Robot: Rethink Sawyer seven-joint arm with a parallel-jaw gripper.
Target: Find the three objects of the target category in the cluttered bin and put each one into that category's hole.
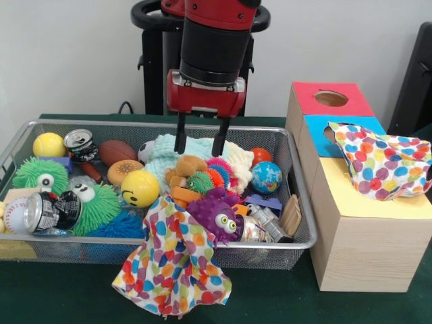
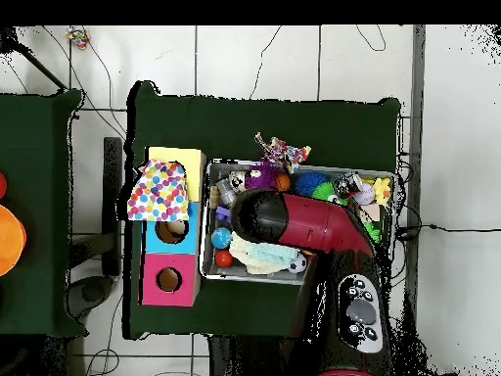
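Spotted cloth (image 1: pixel 174 266) spills over the bin's (image 1: pixel 270 244) near rim, likely loosened by rummaging; another cloth (image 1: pixel 383 164) drapes the box (image 1: pixel 368 253), covering its yellow section, so cloths look the target. End effector (image 1: pixel 201 143) hangs open and empty above the pale knit cloth (image 1: pixel 169 154).

From overhead, the arm (image 2: pixel 313 223) hides mid-bin, and the draped cloth covers the yellow top beside the open blue hole (image 2: pixel 172 231).

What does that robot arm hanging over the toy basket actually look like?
The arm is a thick round tube, red at the top with a black sleeve below. It ends in a boxy red wrist block, and the gripper beneath has two thin black fingers. From above, the arm shows red with a black end and a grey button panel.
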